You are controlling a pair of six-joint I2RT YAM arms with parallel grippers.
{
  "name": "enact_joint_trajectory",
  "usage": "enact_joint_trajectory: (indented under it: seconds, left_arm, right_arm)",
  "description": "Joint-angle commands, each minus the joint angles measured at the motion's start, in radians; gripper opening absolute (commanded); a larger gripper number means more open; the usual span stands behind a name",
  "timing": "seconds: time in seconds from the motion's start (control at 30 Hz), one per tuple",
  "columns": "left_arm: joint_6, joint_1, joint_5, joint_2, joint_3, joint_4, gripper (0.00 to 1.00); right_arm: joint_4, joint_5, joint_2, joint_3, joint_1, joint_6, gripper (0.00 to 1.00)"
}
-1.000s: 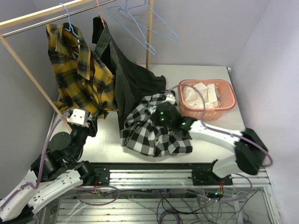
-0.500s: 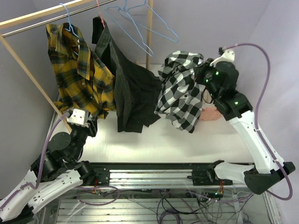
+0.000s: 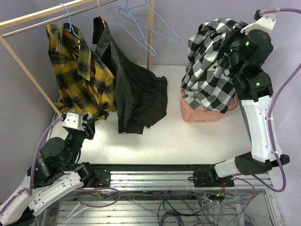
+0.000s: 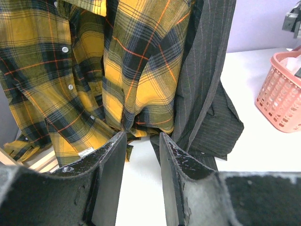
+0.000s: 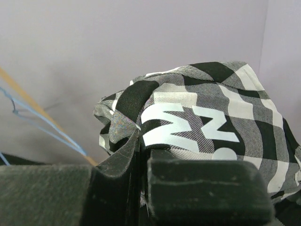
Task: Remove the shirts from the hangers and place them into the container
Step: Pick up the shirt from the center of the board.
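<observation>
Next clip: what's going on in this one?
The right fingers are shut on the black-and-white checked shirt, holding it high with its tail hanging over the pink basket. The left fingers are open and hold nothing, facing the yellow plaid shirt and the dark pinstriped shirt, which hang from the rail, not yet taken off. Two bare blue hangers hang beside them.
</observation>
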Motion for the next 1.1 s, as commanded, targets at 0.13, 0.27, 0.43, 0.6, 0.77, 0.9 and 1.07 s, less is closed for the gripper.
enact_joint_trajectory:
  seconds: [0.13, 0.27, 0.43, 0.6, 0.77, 0.9, 1.07]
  left_arm:
    - [-0.003, -0.003, 0.010, -0.019, -0.015, 0.024, 0.45]
    - [0.000, -0.003, 0.003, -0.021, -0.016, 0.028, 0.45]
    - [0.005, -0.003, 0.000, -0.023, -0.021, 0.036, 0.45]
    - [0.002, -0.003, 0.007, -0.015, -0.021, 0.034, 0.44]
    - [0.003, -0.003, 0.020, 0.007, -0.023, 0.038, 0.44]
    - [0.003, -0.002, 0.038, 0.036, -0.020, 0.038, 0.44]
    - [0.000, -0.003, 0.052, 0.054, -0.016, 0.034, 0.44]
  right_arm:
    - [0.099, 0.048, 0.136, 0.298, -0.032, -0.110, 0.00]
    - [0.114, 0.045, 0.172, 0.371, -0.031, -0.142, 0.00]
    - [0.195, 0.125, 0.127, 0.306, -0.032, -0.225, 0.00]
    - [0.337, 0.335, 0.132, 0.341, -0.033, -0.485, 0.00]
    - [0.529, 0.450, 0.132, 0.318, -0.033, -0.747, 0.00]
    - [0.617, 0.507, 0.102, 0.215, -0.033, -0.860, 0.00]
    - [0.654, 0.554, -0.004, -0.125, -0.071, -0.839, 0.00]
